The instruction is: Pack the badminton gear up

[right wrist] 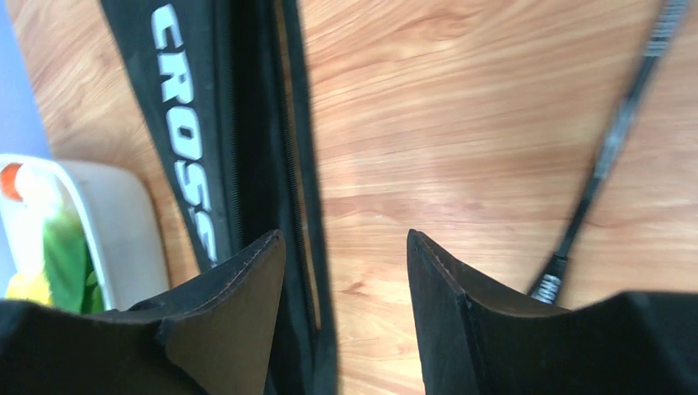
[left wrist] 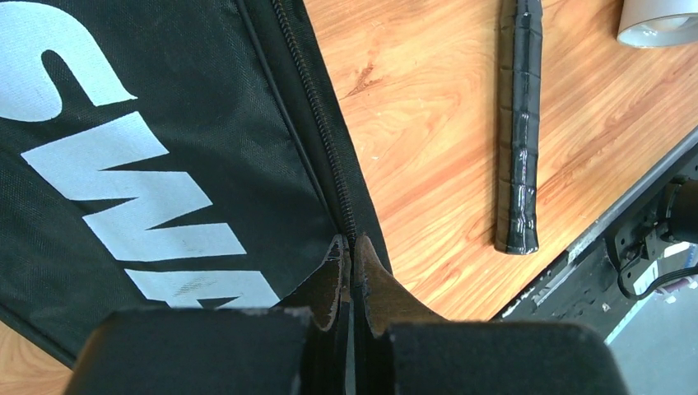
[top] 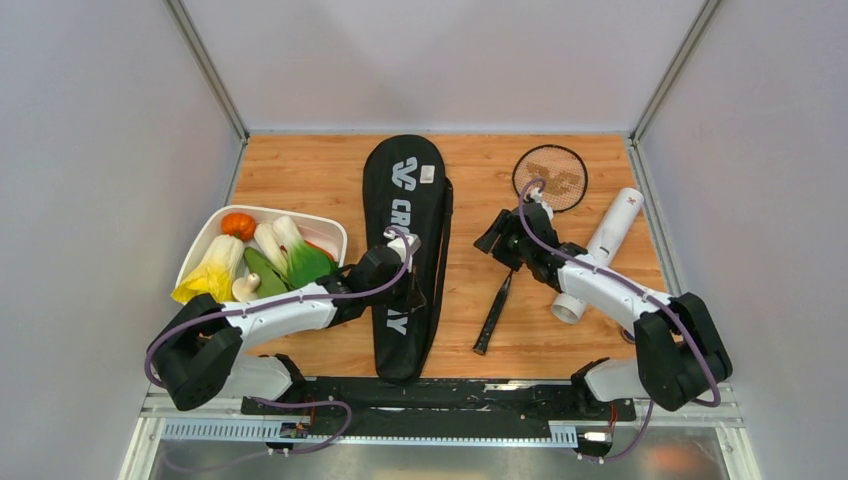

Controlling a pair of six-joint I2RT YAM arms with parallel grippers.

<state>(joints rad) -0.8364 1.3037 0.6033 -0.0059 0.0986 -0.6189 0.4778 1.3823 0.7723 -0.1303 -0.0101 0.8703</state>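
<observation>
**Closed fingers at the bag's zip**

The left gripper (left wrist: 352,245) has its jaws pressed together, tips meeting on the zip (left wrist: 317,107) that runs along the edge of the racket bag (left wrist: 148,123). To the right, a black racket handle (left wrist: 520,123) lies on the wooden table (left wrist: 428,164). The white tube (left wrist: 658,20) shows its open mouth at top right.

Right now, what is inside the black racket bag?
Nothing inside shows. The bag lies flat, its fabric hiding any contents; the left gripper is shut at its zipper. One racket lies outside, beside it.
</observation>
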